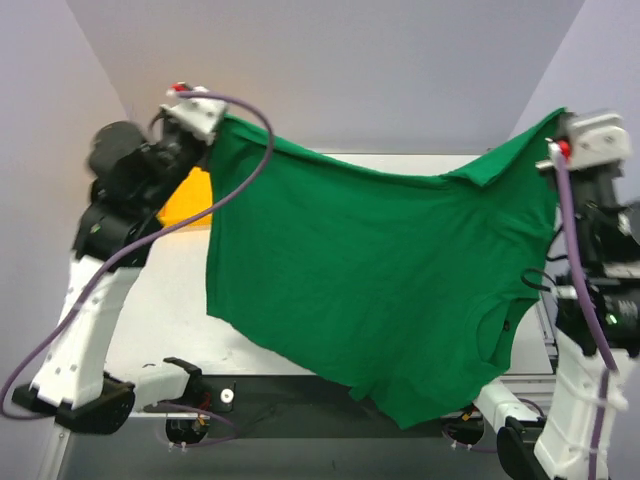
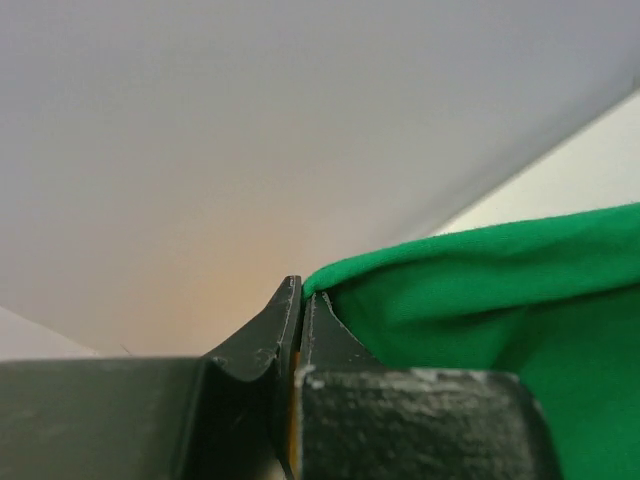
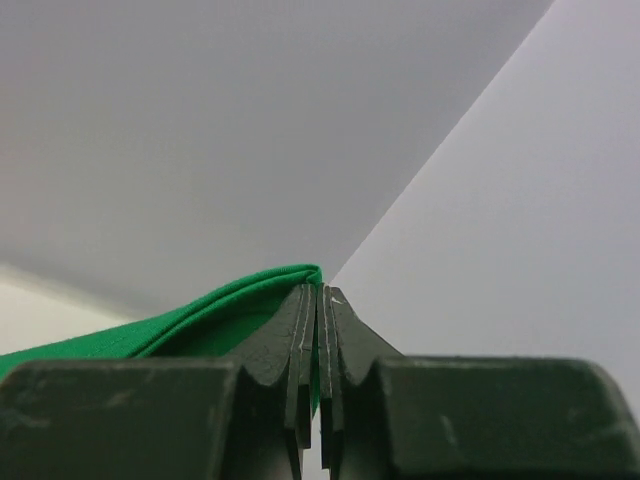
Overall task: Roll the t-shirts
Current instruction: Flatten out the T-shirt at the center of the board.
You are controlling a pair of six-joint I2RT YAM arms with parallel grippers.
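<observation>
A plain green t-shirt [image 1: 370,280] hangs in the air, stretched between both arms above the table, its lower part drooping toward the near edge. My left gripper [image 1: 212,122] is shut on its upper left corner; in the left wrist view the green cloth [image 2: 480,290] comes out from between the closed jaws of the left gripper [image 2: 302,290]. High on the right, my right gripper [image 1: 560,135] is shut on the upper right corner. The right wrist view shows a fold of cloth [image 3: 220,305] pinched in the right gripper [image 3: 318,288].
A yellow tray [image 1: 188,200] lies on the white table [image 1: 160,300] at the back left, partly behind the left arm and the shirt. White walls close in the back and both sides. Purple cables loop off both arms.
</observation>
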